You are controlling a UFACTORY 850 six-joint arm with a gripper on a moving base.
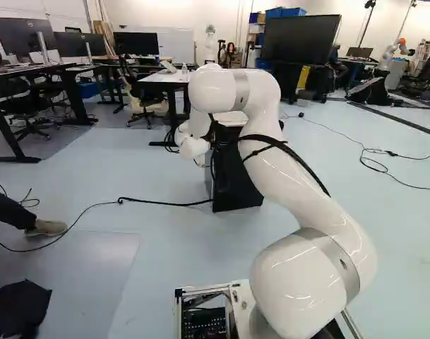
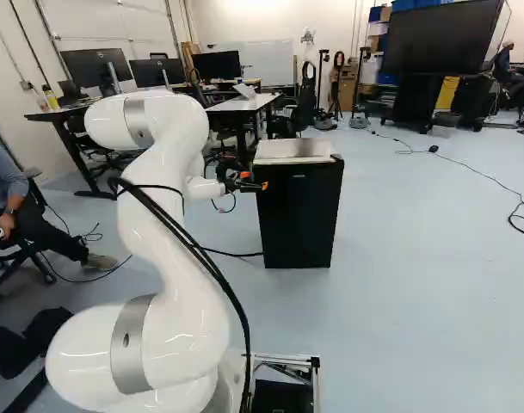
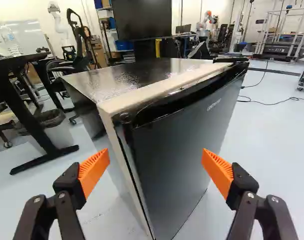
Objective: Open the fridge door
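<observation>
One fridge [image 1: 232, 183] stands on the floor [image 1: 165, 247] beyond the arm [image 1: 282, 187] in the left base view, partly hidden by it. That view gives little away about progress, since the arm covers much of the front.

In the right base view the claw [image 2: 257, 185] is at the fridge's upper part, beside its near top corner (touching or just short of it, I can't tell from here). I see no swung panel, so the opening itself looks undone.

The wrist view says most. The claw is released, its jaws wide apart, with nothing gripped. Ahead of it is the fridge's upright edge, and the door [image 3: 181, 150] appears to lie flush against the body, though the far side is seen too slantwise to be certain.

So the approach seems largely done. Left to do, I'd judge: find the door's free edge, get a hold or hook on it, then swing it out.
</observation>
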